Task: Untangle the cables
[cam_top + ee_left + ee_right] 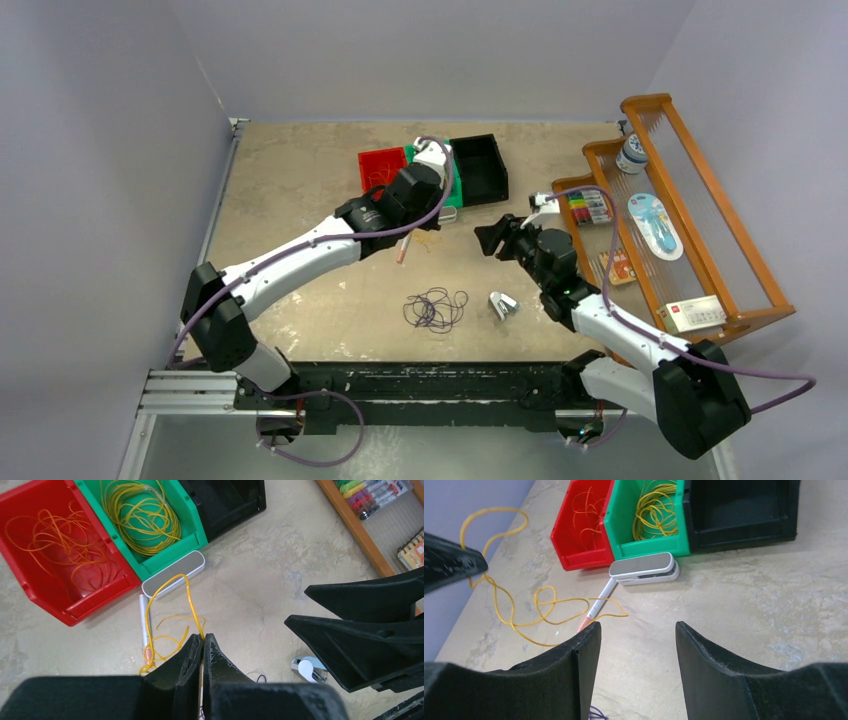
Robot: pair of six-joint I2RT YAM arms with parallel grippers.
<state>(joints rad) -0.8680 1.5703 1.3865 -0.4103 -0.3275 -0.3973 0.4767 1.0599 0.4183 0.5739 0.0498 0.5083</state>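
Note:
My left gripper [203, 639] is shut on a yellow cable [167, 611] and holds one strand up off the table, the rest trailing in loose loops below. In the top view it [425, 220] hangs just in front of the bins. My right gripper [636, 630] is open and empty, a little to the right [492, 240], facing the yellow cable [514, 602]. A dark purple cable [435, 308] lies coiled nearer the arm bases. A red-orange cable [60, 542] lies in the red bin [95, 600]. Another yellow coil [145, 517] lies in the green bin [197, 527].
A black bin [255, 502] stands right of the green one. A white stapler [173, 573] and a pen [144, 625] lie in front of the bins. A small silver object [502, 305] sits near the purple cable. A wooden rack [690, 200] with stationery stands at the right.

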